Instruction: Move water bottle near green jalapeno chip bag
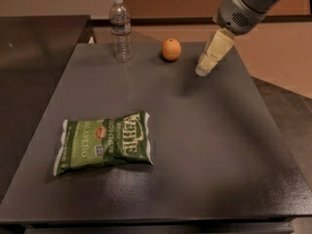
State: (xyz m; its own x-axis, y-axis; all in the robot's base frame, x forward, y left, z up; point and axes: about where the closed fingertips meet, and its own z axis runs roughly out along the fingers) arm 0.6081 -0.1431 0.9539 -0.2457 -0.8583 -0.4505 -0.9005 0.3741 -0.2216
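Observation:
The water bottle point(121, 28) stands upright at the far left of the dark table point(204, 145), clear with a white cap. The green jalapeno chip bag point(103, 142) lies flat at the near left of the table, well in front of the bottle. My gripper point(204, 68) hangs from the arm at the upper right, above the far right part of the table, right of the orange and far from the bottle. It holds nothing.
An orange fruit point(171, 49) sits on the far side of the table between the bottle and the gripper. A darker counter point(34, 48) adjoins the table on the left. The floor point(282, 52) shows at the right.

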